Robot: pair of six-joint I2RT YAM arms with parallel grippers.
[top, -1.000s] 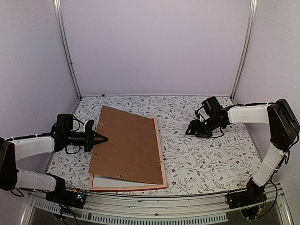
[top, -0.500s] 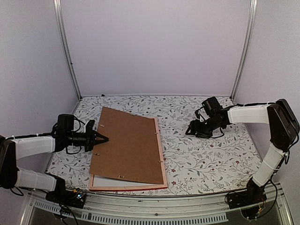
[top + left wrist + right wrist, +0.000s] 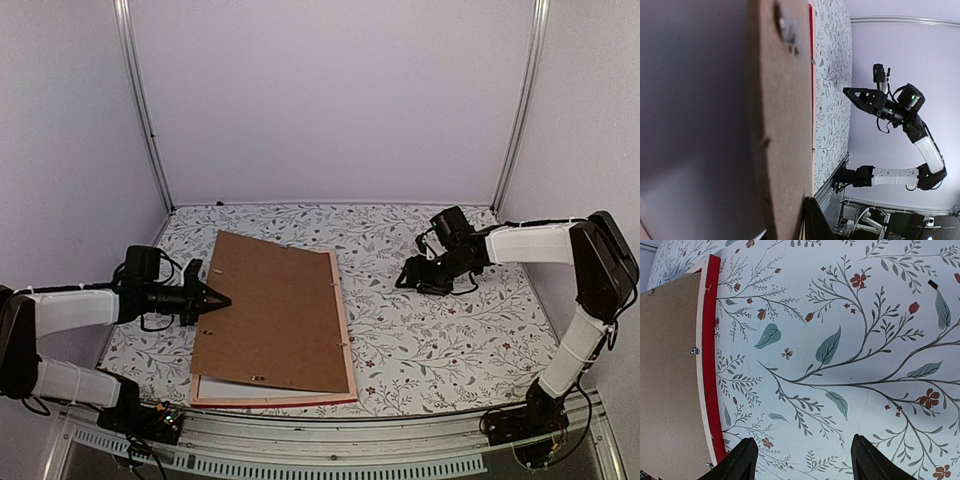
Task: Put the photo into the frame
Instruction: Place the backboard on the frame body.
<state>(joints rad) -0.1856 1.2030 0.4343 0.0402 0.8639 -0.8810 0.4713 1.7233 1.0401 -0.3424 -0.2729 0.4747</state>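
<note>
On the left of the counter (image 3: 450, 340), the left pincer (image 3: 226, 299) pinches the raised left edge of the brown backing board (image 3: 275, 310), which could slip from that thin hold and drop onto the frame (image 3: 347, 335) lying beneath it; the photo is hidden, the right pincer (image 3: 802, 442) hangs spread and empty at the far right, and no writing is readable.

Top cam: fixed, high behind the arm bases, looks down and forward over the whole bench (image 3: 440, 330), far off. Left wrist cam: rolled sideways, right up against the brown board (image 3: 780, 125), faces across the bench to the right arm (image 3: 900, 107). Right wrist cam: close, looks straight down at the bench beside the frame (image 3: 711, 355). All three share the board and the frame's right rail.
</note>
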